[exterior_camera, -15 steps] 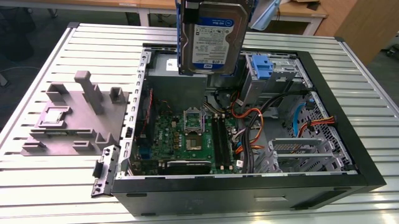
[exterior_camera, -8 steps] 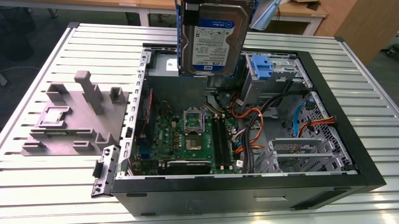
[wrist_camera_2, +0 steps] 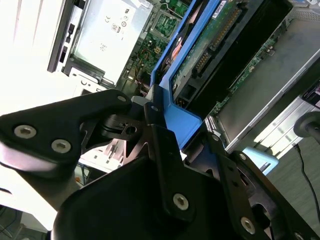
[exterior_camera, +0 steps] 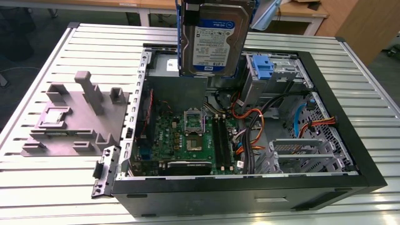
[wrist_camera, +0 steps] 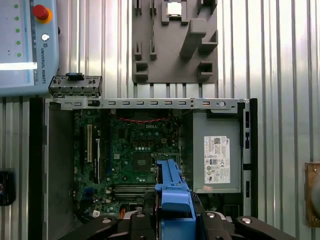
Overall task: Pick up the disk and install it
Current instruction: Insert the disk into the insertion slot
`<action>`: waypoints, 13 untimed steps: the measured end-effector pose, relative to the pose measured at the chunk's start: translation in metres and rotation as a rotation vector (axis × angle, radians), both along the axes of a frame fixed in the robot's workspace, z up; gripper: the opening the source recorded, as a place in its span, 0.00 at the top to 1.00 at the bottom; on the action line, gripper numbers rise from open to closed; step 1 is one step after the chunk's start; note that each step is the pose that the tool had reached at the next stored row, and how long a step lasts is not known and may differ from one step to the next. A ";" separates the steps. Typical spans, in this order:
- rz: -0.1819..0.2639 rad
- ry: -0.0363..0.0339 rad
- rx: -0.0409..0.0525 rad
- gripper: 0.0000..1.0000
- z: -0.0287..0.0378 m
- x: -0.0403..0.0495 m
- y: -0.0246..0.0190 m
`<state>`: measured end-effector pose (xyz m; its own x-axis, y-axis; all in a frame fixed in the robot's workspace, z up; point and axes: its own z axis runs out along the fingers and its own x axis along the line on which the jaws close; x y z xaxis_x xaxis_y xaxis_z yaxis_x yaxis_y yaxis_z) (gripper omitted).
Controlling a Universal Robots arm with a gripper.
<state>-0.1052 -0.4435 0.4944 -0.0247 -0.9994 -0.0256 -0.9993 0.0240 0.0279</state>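
Disk [exterior_camera: 216, 42] hangs upright in the air over the far end of the open case [exterior_camera: 250, 199], its label turned toward the exterior view. The blue bracket [exterior_camera: 262, 68] on the drive bay shows just beside its lower end, on that view's right. In the second wrist view the claw [wrist_camera_2: 186, 127] is clamped on the disk's blue end, with black fingers [wrist_camera_2: 162, 145] pressing from either side. The case stands on the slatted desk [exterior_camera: 56, 192]. The grey holder [exterior_camera: 75, 119] sits beside it, toward the desk's edge at the exterior view's left.
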 end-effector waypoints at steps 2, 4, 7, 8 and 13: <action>0.000 0.0000 -0.0001 0.63 0.0000 0.0001 -0.0014; 0.000 0.0000 -0.0001 0.63 -0.0002 0.0000 -0.0049; 0.000 -0.0001 0.0001 0.63 -0.0006 0.0000 -0.0123; 0.000 -0.0001 0.0002 0.63 -0.0008 0.0000 -0.0147; 0.000 -0.0001 0.0001 0.63 -0.0014 0.0000 -0.0243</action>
